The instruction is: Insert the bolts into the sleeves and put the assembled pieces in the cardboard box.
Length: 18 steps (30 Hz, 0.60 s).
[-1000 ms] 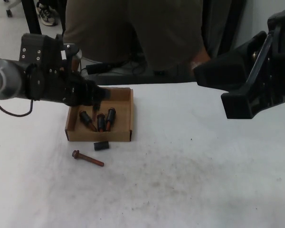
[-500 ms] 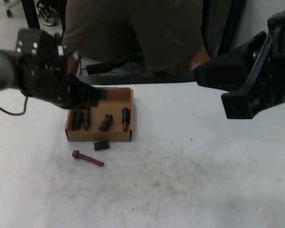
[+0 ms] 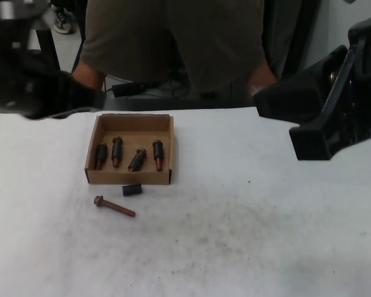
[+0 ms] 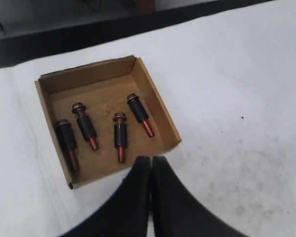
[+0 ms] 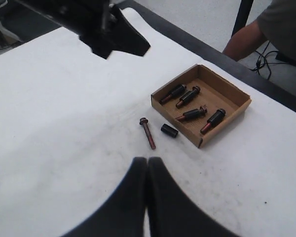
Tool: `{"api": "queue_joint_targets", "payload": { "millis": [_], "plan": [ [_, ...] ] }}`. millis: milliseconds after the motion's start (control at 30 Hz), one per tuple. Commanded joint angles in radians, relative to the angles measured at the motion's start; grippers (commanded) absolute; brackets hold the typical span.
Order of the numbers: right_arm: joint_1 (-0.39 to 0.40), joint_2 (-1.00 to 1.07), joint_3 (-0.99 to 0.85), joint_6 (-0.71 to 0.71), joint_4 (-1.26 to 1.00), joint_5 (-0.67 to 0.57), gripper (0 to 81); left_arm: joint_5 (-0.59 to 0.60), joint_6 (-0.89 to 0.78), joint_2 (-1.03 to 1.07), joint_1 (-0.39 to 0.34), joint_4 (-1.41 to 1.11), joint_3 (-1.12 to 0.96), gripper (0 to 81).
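The left pincer (image 4: 150, 160) is hanging pressed together above the worktop (image 3: 247, 241). The cardboard box (image 3: 128, 177) is holding four assembled pieces (image 3: 137, 159). A loose bolt (image 3: 114, 206) and sleeve (image 3: 132, 189) are lying just outside it. The right pincer (image 5: 147, 162) is hovering, likewise pressed together.

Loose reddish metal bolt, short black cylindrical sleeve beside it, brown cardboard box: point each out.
Loose reddish metal bolt (image 3: 116, 208), high view, mid-shank.
Short black cylindrical sleeve (image 3: 132, 189), high view, its side.
Brown cardboard box (image 3: 111, 177), high view, near wall.

Lab: white-covered bench (image 3: 266, 235), robot arm (image 3: 334, 105)
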Motion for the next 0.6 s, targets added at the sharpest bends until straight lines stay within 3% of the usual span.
{"api": "queue_joint_targets", "payload": {
  "millis": [0,367,567],
  "plan": [
    [-0.004,-0.004,-0.003,-0.006,0.027,-0.006,0.2,0.000,0.007,-0.053,0.003,0.001,0.025,0.8],
    [-0.004,-0.004,-0.003,0.004,0.045,-0.006,0.2,0.012,-0.142,-0.657,0.003,0.008,0.246,0.8],
    [-0.004,0.001,-0.003,0.024,0.045,-0.006,0.2,-0.007,-0.165,-0.810,0.003,0.113,0.267,0.8]
  ]
}}
